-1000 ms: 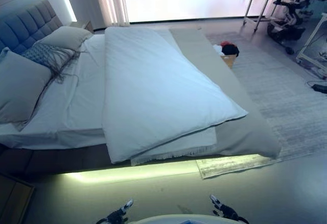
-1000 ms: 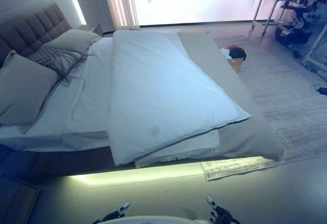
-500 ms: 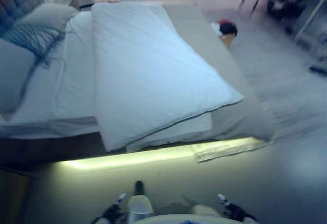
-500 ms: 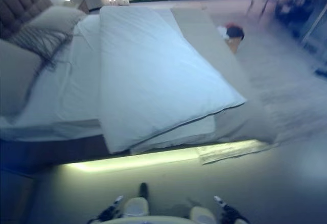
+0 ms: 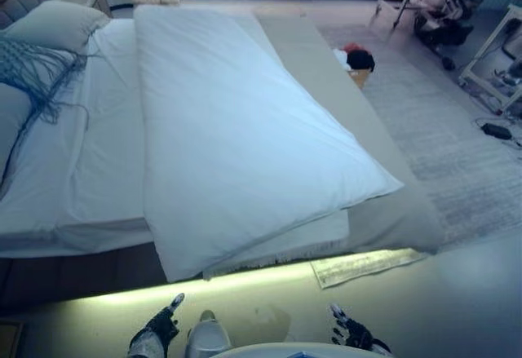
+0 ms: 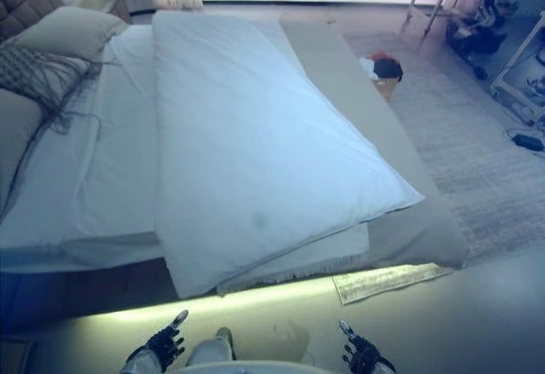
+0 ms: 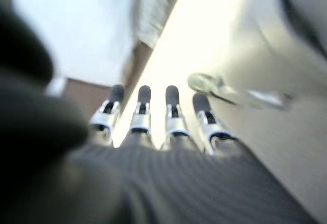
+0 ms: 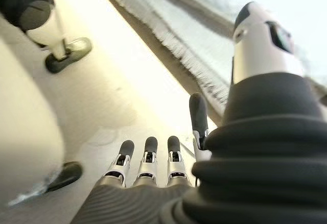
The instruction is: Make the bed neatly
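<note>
White bedding is dominating the scene, and the bed (image 5: 383, 236) is looking only partly made. The duvet (image 5: 245, 138) is lying folded over itself on the half nearer the foot, its near corner hanging past the mattress edge with a fringed layer (image 5: 285, 248) peeking out under it, while the sheet (image 5: 98, 154) toward the headboard is sitting bare. By my reading, spreading the duvet up to the pillows and squaring its edges is all waiting to be done. 2 pillows (image 6: 72, 29) are resting at the head, with a dark fringed throw (image 6: 38, 71) trailing across the sheet beside them. Both hands are hanging low over the floor, well apart from the bedding: the left hand (image 5: 159, 329) is showing straight, relaxed fingers in its wrist view and carrying nothing, and the right hand (image 5: 351, 333) is likewise reaching out empty. A lit strip is glowing under the bed frame, a grey rug (image 5: 457, 146) is covering the floor beyond, and a basket of clothes (image 5: 356, 63) is standing by the far side.
</note>
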Controlling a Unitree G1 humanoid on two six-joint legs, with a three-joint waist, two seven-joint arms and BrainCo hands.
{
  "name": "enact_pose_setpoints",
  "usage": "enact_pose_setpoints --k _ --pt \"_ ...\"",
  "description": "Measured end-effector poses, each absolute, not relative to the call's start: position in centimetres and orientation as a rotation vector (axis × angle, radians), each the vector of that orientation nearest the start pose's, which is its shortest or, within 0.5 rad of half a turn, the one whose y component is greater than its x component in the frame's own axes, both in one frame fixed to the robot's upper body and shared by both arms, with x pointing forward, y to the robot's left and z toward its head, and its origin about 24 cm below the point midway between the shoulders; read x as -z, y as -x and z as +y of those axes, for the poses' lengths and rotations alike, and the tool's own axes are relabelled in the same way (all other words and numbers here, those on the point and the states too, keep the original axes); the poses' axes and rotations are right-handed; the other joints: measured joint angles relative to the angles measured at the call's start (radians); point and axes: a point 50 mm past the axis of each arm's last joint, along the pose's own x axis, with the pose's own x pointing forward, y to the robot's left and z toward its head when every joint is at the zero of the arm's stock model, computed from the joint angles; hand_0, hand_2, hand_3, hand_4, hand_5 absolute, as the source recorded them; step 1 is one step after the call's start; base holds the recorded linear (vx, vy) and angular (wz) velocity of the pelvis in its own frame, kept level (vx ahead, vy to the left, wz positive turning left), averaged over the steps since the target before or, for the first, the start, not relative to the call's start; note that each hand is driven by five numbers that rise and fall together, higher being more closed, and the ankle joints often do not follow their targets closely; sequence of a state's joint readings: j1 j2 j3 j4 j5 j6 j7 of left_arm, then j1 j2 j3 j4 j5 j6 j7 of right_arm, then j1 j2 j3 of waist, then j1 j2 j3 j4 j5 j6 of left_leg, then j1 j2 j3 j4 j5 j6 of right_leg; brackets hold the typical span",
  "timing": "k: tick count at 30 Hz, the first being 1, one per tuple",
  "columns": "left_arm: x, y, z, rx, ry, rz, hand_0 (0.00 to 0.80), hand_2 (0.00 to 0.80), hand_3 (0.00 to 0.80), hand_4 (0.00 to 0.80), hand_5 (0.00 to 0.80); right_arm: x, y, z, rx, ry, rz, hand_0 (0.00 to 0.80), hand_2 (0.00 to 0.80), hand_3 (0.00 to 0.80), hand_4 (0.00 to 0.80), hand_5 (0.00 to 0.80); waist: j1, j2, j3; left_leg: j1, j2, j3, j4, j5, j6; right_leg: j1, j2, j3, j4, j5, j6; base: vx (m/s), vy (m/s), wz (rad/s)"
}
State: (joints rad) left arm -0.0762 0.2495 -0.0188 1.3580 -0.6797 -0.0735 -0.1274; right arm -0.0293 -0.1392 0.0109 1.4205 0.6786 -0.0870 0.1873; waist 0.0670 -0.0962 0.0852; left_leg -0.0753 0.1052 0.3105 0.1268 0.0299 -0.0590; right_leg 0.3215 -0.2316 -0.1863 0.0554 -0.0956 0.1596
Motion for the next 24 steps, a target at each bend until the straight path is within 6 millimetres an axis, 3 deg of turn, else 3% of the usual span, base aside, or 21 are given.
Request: enact_pose_setpoints --k 3,4,5,6,8,10,11,12,13,14,15,18,20,23,24 --pt "15.8 -10.0 24.1 -0.392 0.353 1.095 0.000 0.000 0.000 0.000 0.000 17.2 -6.3 -20.9 0.416 -0.506 1.166 0.000 0.000 0.000 0.000 0.000 -0.018 0.021 -0.006 0.044 -0.023 0.013 -0.073 0.002 0.034 -0.099 -0.025 -0.011 0.208 0.016 -0.001 0.205 0.170 0.08" --pt "16.0 -9.6 23.6 -0.369 0.341 1.115 0.000 0.000 0.000 0.000 0.000 17.1 -6.0 -21.5 0.425 -0.494 1.168 0.000 0.000 0.000 0.000 0.000 -0.036 0.061 0.004 0.079 -0.024 0.000 -0.132 0.010 0.054 -0.181 -0.032 0.000 0.369 0.055 -0.006 0.171 0.069 0.17" --pt "16.2 -9.3 23.2 -0.360 0.340 1.129 0.000 0.000 0.000 0.000 0.000 17.1 -5.6 -22.0 0.432 -0.487 1.171 0.000 0.000 0.000 0.000 0.000 -0.055 0.086 0.009 0.107 -0.024 -0.014 -0.177 0.022 0.071 -0.247 -0.031 0.010 0.460 0.020 -0.006 0.100 -0.015 0.26" --pt "16.3 -9.2 23.1 -0.356 0.340 1.133 0.000 0.000 0.000 0.000 0.000 17.0 -5.7 -22.4 0.432 -0.479 1.151 0.000 0.000 0.000 0.000 0.000 -0.062 0.102 0.007 0.117 -0.021 -0.020 -0.201 0.029 0.076 -0.290 -0.021 0.024 0.437 -0.030 -0.007 0.002 -0.112 0.24" --pt "16.1 -9.5 23.4 -0.359 0.331 1.116 0.000 0.000 0.000 0.000 0.000 16.9 -5.8 -22.4 0.397 -0.484 1.144 0.000 0.000 0.000 0.000 0.000 -0.080 0.098 0.011 0.108 -0.022 -0.025 -0.219 0.032 0.076 -0.394 0.016 0.015 0.297 -0.054 -0.012 -0.168 -0.153 0.14" --pt "15.7 -10.8 23.6 -0.348 0.325 1.082 0.000 0.000 0.000 0.000 0.000 16.9 -6.3 -22.0 0.353 -0.501 1.127 0.000 0.000 0.000 0.000 0.000 -0.098 0.089 0.018 0.043 -0.016 -0.047 -0.214 0.040 0.081 -0.522 0.071 0.015 0.159 -0.032 -0.010 -0.321 -0.089 0.44" --pt "15.6 -11.2 23.7 -0.343 0.322 1.067 0.000 0.000 0.000 0.000 0.000 16.8 -7.0 -21.9 0.339 -0.502 1.114 0.000 0.000 0.000 0.000 0.000 -0.113 0.083 0.029 0.017 -0.019 -0.064 -0.210 0.054 0.068 -0.582 0.090 0.016 0.134 -0.001 -0.010 -0.105 -0.052 0.78" --pt "15.4 -12.3 23.4 -0.324 0.318 1.046 0.000 0.000 0.000 0.000 0.000 16.7 -7.8 -21.6 0.331 -0.510 1.098 0.000 0.000 0.000 0.000 0.000 -0.122 0.062 0.048 -0.004 -0.029 -0.068 -0.202 0.055 0.065 -0.622 0.090 0.016 0.133 0.039 -0.020 0.072 -0.039 1.02" --pt "15.2 -12.8 23.4 -0.312 0.309 1.030 0.000 0.000 0.000 0.000 0.000 16.7 -8.0 -21.4 0.333 -0.516 1.094 0.000 0.000 0.000 0.000 0.000 -0.131 0.037 0.057 -0.002 -0.052 -0.067 -0.189 0.051 0.056 -0.619 0.085 0.021 0.128 0.057 -0.031 0.196 -0.024 1.14" --pt "15.2 -13.0 22.8 -0.295 0.312 1.023 0.000 0.000 0.000 0.000 0.000 16.6 -8.3 -21.3 0.334 -0.518 1.089 0.000 0.000 0.000 0.000 0.000 -0.131 0.026 0.069 0.011 -0.062 -0.072 -0.171 0.040 0.036 -0.590 0.088 0.058 0.112 0.132 -0.095 0.248 -0.021 0.99" --pt "15.5 -12.9 21.8 -0.287 0.344 1.022 0.000 0.000 0.000 0.000 0.000 16.5 -8.7 -21.8 0.335 -0.500 1.086 0.000 0.000 0.000 0.000 0.000 -0.126 0.050 0.083 0.032 -0.047 -0.070 -0.144 0.020 0.010 -0.554 0.099 0.045 0.101 0.131 -0.120 0.294 -0.006 0.45" --pt "16.2 -11.2 20.6 -0.297 0.389 1.059 0.000 0.000 0.000 0.000 0.000 15.6 -11.4 -22.5 0.305 -0.482 0.995 0.000 0.000 0.000 0.000 0.000 -0.078 0.103 0.093 0.032 0.014 -0.100 -0.047 -0.034 -0.027 -0.481 0.144 0.038 0.047 0.128 -0.144 0.178 0.096 -0.07" --pt "16.3 -10.7 20.3 -0.294 0.395 1.068 0.000 0.000 0.000 0.000 0.000 15.0 -13.2 -22.5 0.284 -0.486 0.942 0.000 0.000 0.000 0.000 0.000 -0.075 0.102 0.095 0.026 0.021 -0.138 -0.006 -0.036 -0.029 -0.443 0.150 0.044 0.012 0.144 -0.155 0.022 0.177 -0.06" --pt "16.1 -11.6 20.1 -0.247 0.366 1.058 0.000 0.000 0.000 0.000 0.000 14.1 -15.4 -22.6 0.275 -0.501 0.868 0.000 0.000 0.000 0.000 0.000 -0.079 0.108 0.094 0.031 0.036 -0.147 -0.090 -0.028 -0.016 -0.431 0.161 0.042 -0.021 0.155 -0.148 0.001 0.148 -0.08" --pt "16.0 -12.0 19.7 -0.219 0.352 1.056 0.000 0.000 0.000 0.000 0.000 13.9 -15.7 -22.8 0.284 -0.506 0.850 0.000 0.000 0.000 0.000 0.000 -0.077 0.120 0.095 0.031 0.042 -0.150 -0.105 -0.009 -0.034 -0.434 0.168 0.041 -0.023 0.158 -0.144 0.008 0.109 -0.02"
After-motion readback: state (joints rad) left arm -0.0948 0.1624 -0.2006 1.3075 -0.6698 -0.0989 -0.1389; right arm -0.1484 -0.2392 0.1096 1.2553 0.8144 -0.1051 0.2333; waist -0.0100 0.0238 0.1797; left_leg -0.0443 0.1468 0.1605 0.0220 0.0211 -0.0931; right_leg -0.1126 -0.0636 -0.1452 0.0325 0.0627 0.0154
